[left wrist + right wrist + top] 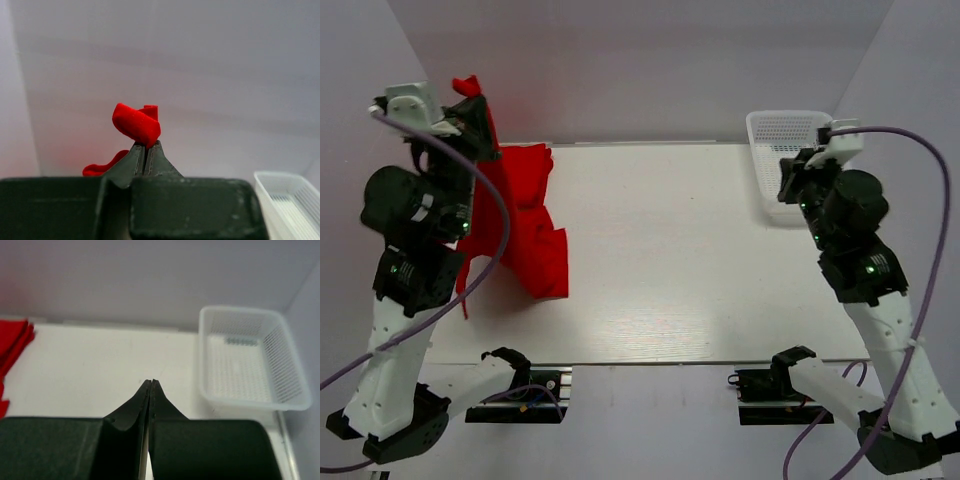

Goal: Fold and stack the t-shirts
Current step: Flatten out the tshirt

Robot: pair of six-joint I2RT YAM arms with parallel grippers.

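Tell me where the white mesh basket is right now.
Top external view: the white mesh basket sits at the far right corner of the table, partly under the right arm, opposite the t-shirts.

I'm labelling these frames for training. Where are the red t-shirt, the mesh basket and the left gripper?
red t-shirt [540,255]: top external view, lower bunched cloth.
mesh basket [250,401]: right wrist view, near wall.
left gripper [146,145]: left wrist view, fingertips shut on the shirt.

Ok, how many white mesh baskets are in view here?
1. The white mesh basket sits at the far right corner of the table, just beyond the right gripper, whose jaws are shut. No other is visible.
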